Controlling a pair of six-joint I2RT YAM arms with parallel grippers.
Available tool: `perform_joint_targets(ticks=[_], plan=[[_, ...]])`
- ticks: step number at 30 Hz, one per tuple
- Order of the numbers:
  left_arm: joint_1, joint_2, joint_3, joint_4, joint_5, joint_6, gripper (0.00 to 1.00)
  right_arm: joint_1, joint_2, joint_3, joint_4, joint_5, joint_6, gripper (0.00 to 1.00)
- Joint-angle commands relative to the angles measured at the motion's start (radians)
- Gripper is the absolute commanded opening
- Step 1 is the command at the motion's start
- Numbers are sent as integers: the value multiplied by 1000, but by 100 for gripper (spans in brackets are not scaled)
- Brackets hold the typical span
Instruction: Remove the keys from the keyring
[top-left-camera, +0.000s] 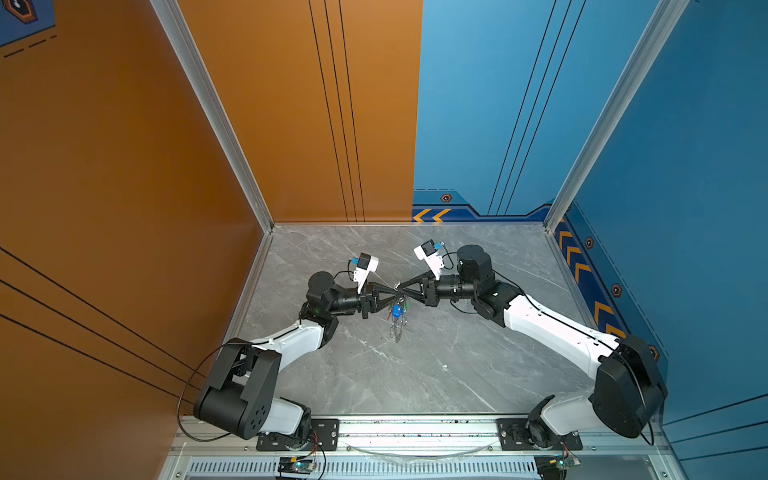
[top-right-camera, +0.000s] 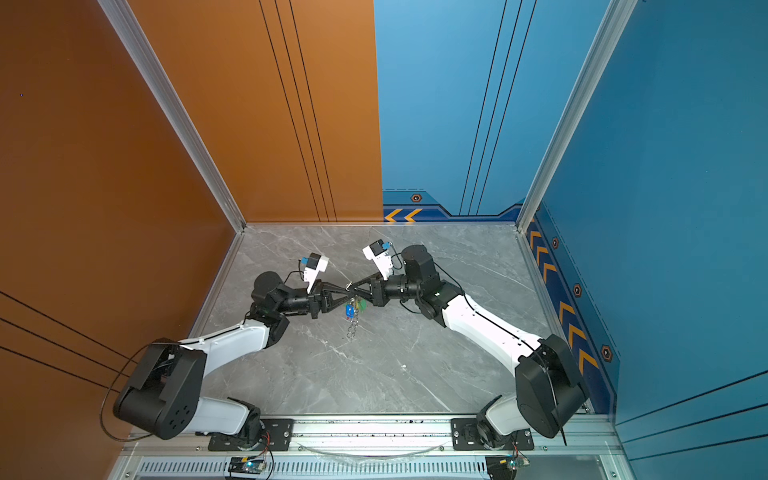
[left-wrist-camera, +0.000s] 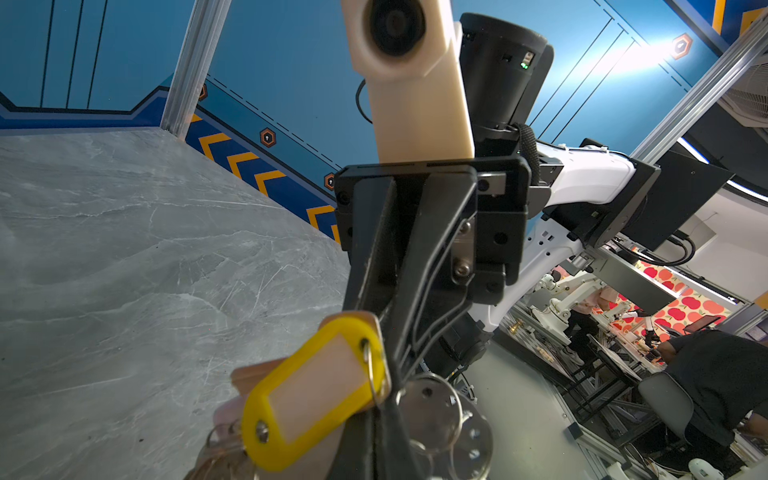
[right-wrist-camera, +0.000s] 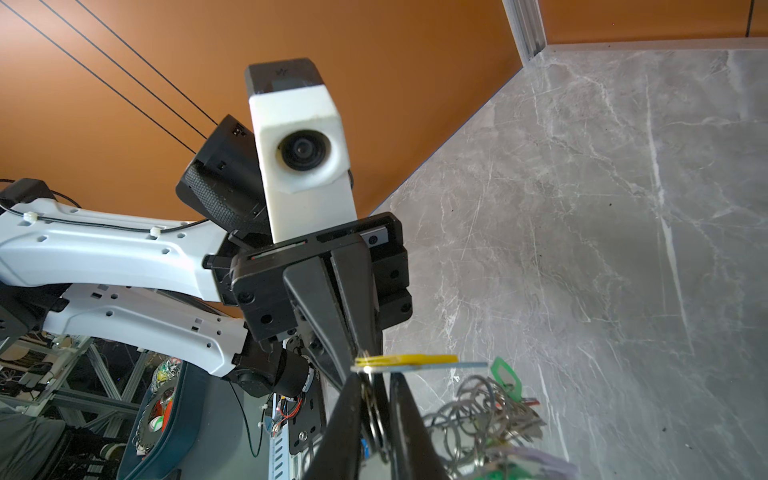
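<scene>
Orange wall (top-left-camera: 104, 166), blue wall (top-left-camera: 498, 104), marble floor (top-left-camera: 415, 374)

left pincer (top-left-camera: 395, 292) and right pincer (top-left-camera: 404, 291) meet mid-table, keys (top-left-camera: 397, 311) dangling beneath; the tabletop (top-left-camera: 415, 374) around lies open.

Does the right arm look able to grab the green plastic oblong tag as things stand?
Probably yes: the right claw is part open and grips nothing, so it need not let go first. The green tag hangs close by, uncovered.
</scene>
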Motion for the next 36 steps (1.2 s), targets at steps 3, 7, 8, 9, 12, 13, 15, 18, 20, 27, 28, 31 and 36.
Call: perform_joint_targets(ticks=[3, 7, 8, 9, 12, 13, 15, 18, 20, 27, 28, 31, 36], plan=[[22, -19, 10, 39, -17, 8, 0, -1, -7, 16, -27, -34, -22, 19], [32, -32, 5, 39, -24, 7, 0, -12, -23, 2, -35, -33, -26, 22], [34, -36, 5, 39, -26, 7, 0, -14, -25, 2, -37, -34, -27, 23], [37, -41, 1, 39, -30, 7, 0, -15, -25, 1, -39, -33, -28, 24], [41, -50, -2, 39, -34, 8, 0, -15, -27, 1, -44, -30, -31, 25], [41, -52, 0, 39, -34, 7, 0, -15, -27, 2, -41, -29, -31, 25], [39, -50, 4, 39, -29, 4, 0, -12, -25, 7, -31, -28, -26, 24], [34, -47, 4, 38, -26, 3, 0, -5, -19, 17, -25, -28, -25, 23], [30, -40, 6, 39, -17, 2, 0, -1, -14, 23, -12, -28, -20, 21], [38, -36, -2, 38, -18, -2, 0, 4, -1, 36, -12, -28, -21, 3], [41, -38, -5, 39, -21, -1, 0, 2, -2, 37, -19, -26, -26, 1], [48, -39, -11, 39, -27, -1, 3, -1, -7, 41, -36, -19, -40, 0], [55, -42, -18, 39, -27, -4, 19, -2, -11, 64, -91, -12, -76, 0]])
